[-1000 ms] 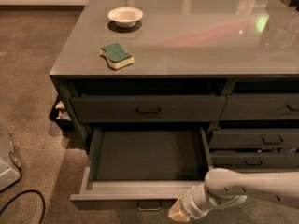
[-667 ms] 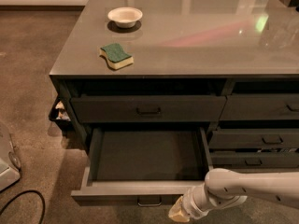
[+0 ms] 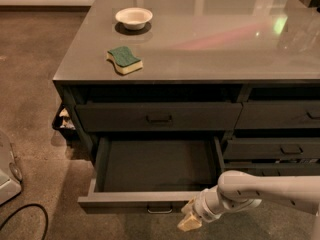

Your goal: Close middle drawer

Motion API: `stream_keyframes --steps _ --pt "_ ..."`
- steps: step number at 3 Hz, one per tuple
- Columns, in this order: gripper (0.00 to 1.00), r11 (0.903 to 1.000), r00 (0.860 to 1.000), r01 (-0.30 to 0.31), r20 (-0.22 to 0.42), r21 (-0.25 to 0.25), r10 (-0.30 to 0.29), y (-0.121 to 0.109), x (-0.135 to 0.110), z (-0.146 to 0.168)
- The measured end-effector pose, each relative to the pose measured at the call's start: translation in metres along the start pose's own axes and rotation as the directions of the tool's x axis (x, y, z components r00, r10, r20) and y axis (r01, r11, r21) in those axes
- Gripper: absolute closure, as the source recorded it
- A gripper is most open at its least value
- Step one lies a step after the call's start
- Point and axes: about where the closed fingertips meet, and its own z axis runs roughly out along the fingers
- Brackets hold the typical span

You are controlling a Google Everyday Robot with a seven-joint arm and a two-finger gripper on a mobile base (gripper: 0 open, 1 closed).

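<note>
Right now, in the single camera view, my gripper (image 3: 189,222) sits low at the near right end of the middle drawer (image 3: 150,170), which stands pulled well out of the cabinet with its bare inside showing. My gripper is open, and it holds nothing that I can see. The drawer's front panel (image 3: 125,200) runs away to my gripper's left, and its small bar handle (image 3: 160,210) lies just beside my gripper on that side. I cannot tell whether I am touching the panel yet or only close to it. The top drawer (image 3: 158,117) is shut, above and beyond my gripper. Far beyond it on the countertop (image 3: 215,49) lie a green sponge (image 3: 124,60) and a white bowl (image 3: 133,18), well clear of my work. To close the drawer well, I judge I should press flat on the panel nearer the handle than the corner. An off-centre push could skew the drawer on its runners. I should then drive straight in, steadily, until the front sits flush.
</note>
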Motion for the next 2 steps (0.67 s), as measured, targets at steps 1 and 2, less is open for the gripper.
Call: stream_keyframes --steps 1,2 --pt "0.00 0.9997 1.000 0.006 0.019 0.023 -0.007 -0.018 -0.011 -0.003" --pt "0.00 0.9992 0.999 0.012 0.042 0.038 -0.014 -0.035 -0.024 -0.003"
